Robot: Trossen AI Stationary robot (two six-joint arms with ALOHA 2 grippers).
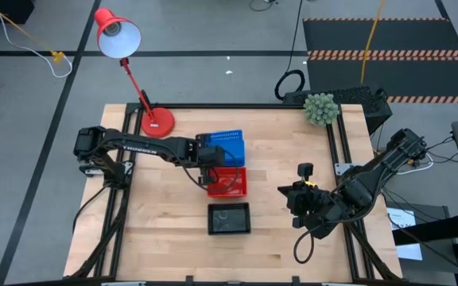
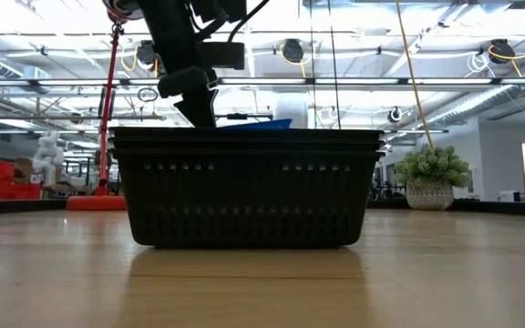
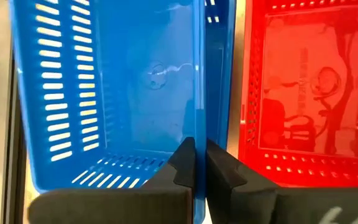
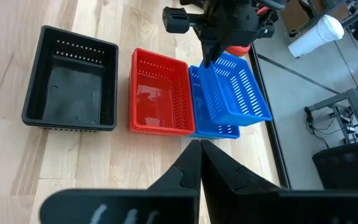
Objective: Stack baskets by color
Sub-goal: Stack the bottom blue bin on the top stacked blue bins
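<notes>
Three colours of baskets lie in a row down the table's middle. The black baskets [image 1: 229, 218] are nearest, the red baskets [image 1: 229, 181] sit in the middle, and the blue ones [image 1: 229, 144] are farthest. One blue basket [image 4: 235, 87] sits tilted above another blue basket [image 4: 219, 129]. My left gripper [image 3: 196, 163] is shut on it. My right gripper [image 4: 199, 155] hovers shut over the table's right part, with nothing in it. In the low view the black baskets [image 2: 244, 187] hide most of the rest. My left gripper pinches the upper blue basket's long wall [image 3: 197, 121] on the side facing the red baskets, near its left end. One finger is inside the basket and one outside. The fingers slant down from the table's left. The basket hangs tilted over the lower blue basket; whether the two touch I cannot tell.
A red desk lamp [image 1: 126, 48] stands at the far left with its base [image 1: 157, 121] on the table. A small potted plant [image 1: 320, 109] stands at the far right corner. Bare wood lies along the near edge and right of the baskets.
</notes>
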